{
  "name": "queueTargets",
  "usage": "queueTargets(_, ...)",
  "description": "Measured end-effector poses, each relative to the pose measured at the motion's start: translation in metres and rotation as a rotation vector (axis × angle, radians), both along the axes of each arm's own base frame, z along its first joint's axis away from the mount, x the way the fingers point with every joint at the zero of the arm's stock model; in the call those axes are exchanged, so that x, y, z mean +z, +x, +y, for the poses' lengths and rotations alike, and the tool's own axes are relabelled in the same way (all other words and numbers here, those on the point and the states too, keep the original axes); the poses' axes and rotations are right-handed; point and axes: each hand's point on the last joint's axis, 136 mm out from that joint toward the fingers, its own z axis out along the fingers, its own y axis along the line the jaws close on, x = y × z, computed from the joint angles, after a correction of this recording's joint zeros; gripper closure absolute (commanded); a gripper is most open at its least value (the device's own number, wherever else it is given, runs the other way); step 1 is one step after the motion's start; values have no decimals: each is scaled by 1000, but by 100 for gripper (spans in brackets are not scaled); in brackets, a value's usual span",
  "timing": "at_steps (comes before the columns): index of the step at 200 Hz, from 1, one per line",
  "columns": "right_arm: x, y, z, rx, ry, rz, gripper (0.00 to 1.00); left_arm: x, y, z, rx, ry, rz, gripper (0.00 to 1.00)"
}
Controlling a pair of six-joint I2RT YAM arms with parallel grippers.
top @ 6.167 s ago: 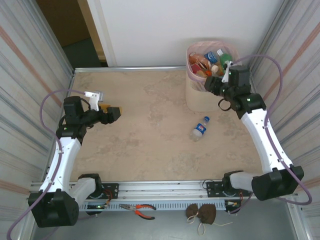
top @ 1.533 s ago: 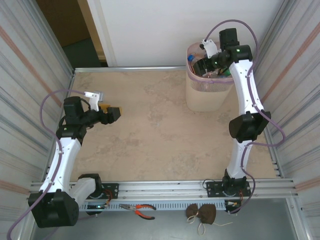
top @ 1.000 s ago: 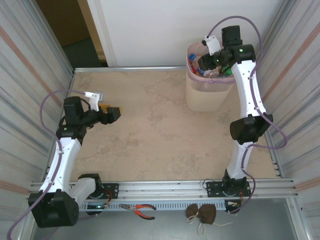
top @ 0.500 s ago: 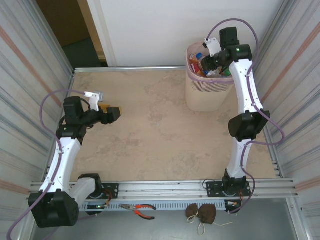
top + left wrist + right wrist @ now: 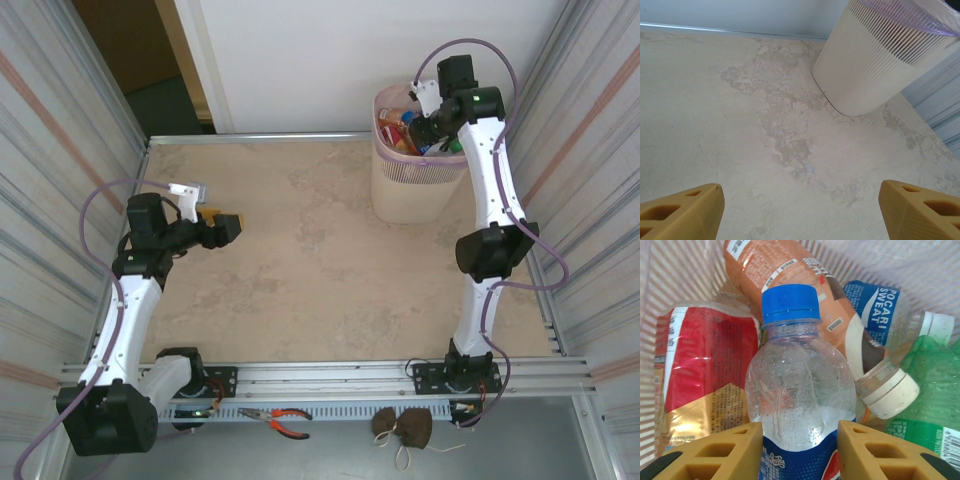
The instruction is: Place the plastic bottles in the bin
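Your right gripper (image 5: pixel 799 434) pinched one blue-capped bottle (image 5: pixel 797 385), axis along its fingers, cap pointing into the bin (image 5: pixel 400 195); left gripper (image 5: pixel 800 191) stood spread.

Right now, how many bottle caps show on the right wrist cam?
3: blue cap on the bottle in the right gripper, cream cap lower right, white cap far right. Others may be hidden.

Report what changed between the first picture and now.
The right arm swung from beside the bin to above its mouth, and its jaws now grip a clear blue-capped bottle. The one that lay on the table is gone. The left arm, its jaws open, the bin and the pliers stayed put.
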Motion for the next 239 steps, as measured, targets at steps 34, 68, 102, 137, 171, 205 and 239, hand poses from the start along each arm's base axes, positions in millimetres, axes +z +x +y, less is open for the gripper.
queueTargets(34, -1, -6, 6, 14, 56, 25, 48, 3, -1, 0, 0, 0, -9, 19)
queueTargets(68, 15, -14, 5, 0, 82, 0, 38, 4, -1, 0, 6, -10, -8, 19)
queueTargets(102, 58, -34, -1, -11, 104, -99, 37, 7, 3, 3, 37, -24, -8, 18)
queueTargets(137, 93, -74, -14, -59, 149, -208, 24, 5, 11, 13, 123, -30, 9, 15)
queueTargets(171, 80, -112, -27, -126, 203, -265, 15, -9, 19, 31, 239, 9, 39, 1)
queueTargets(205, 30, -136, -43, -220, 236, -273, 1, -39, 22, 57, 385, 92, 81, 1)
queueTargets(239, -39, -148, -57, -322, 250, -254, 1, -58, 26, 82, 518, 161, 88, 1)
